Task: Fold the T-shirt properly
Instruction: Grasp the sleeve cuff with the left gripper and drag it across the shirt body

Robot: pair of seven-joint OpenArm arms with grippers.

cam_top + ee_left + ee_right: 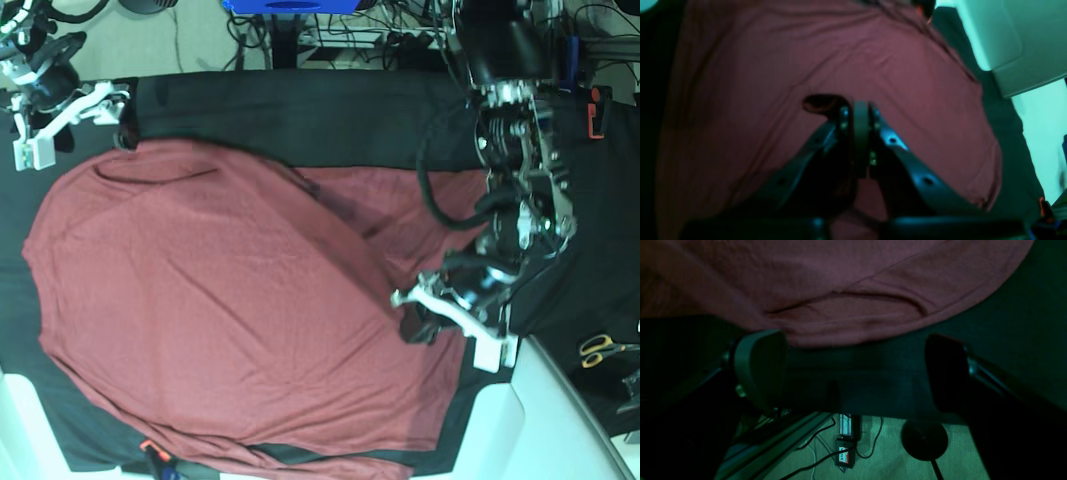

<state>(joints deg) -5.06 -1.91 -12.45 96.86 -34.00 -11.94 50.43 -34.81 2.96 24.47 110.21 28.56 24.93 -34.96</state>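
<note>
Base view: smooth, rounded maroon knit T-shirt [220, 300]

Left end effector [861, 113] w/ jaws pressed together, tips over the T-shirt [780, 60]; can't tell if touching cloth. Maroon fabric fills most of view, soft wrinkles toward top. Dark worktop [1000, 110] strip along shirt's right edge. Pale white block [1010, 36] at top right.

Cloth: you see a black table cloth [330, 115] covering the counter.
Scissors: your yellow-handled scissors [603, 348] lie at 4 o'clock.
Bin: blue bin [290, 6] at 12 o'clock.
Cables: cables [826, 443] on the floor.
</note>
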